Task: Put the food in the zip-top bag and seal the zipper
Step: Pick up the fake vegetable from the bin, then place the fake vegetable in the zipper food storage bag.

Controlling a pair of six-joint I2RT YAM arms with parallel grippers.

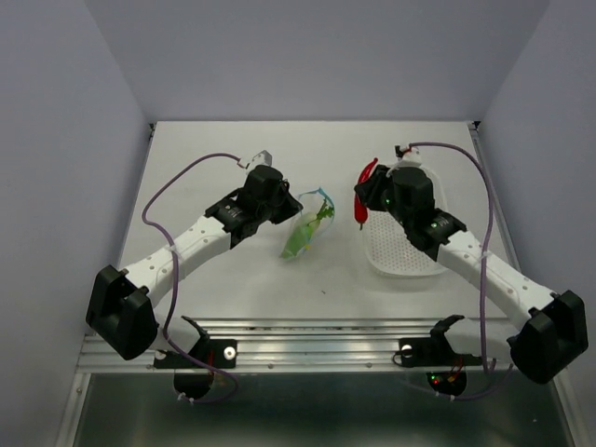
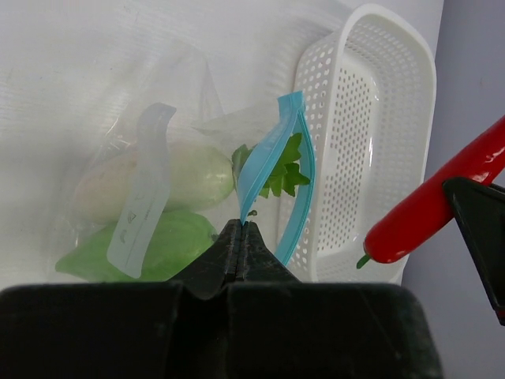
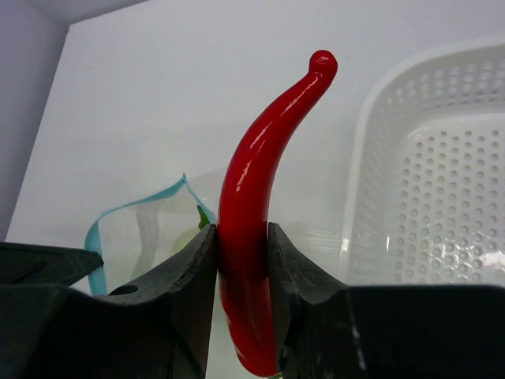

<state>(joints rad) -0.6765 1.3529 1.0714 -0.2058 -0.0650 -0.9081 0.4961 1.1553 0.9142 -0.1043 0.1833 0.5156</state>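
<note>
The clear zip-top bag [image 1: 305, 231] lies at the table's middle with its light-blue zipper [image 2: 272, 170] gaping open. The white radish [image 2: 170, 175] and the flat green pod [image 2: 170, 241] lie inside it. My left gripper [image 2: 242, 229] is shut on the near lip of the zipper [image 1: 323, 197]. My right gripper [image 3: 242, 237] is shut on the slim red chili [image 3: 256, 181], holding it above the table to the right of the bag. The chili also shows in the top view [image 1: 366, 177] and the left wrist view [image 2: 430, 201].
A white perforated basket [image 1: 410, 251] stands at the right, under my right arm; it also shows in the left wrist view [image 2: 371, 118] and the right wrist view [image 3: 442, 174]. Grey walls close in the table on three sides.
</note>
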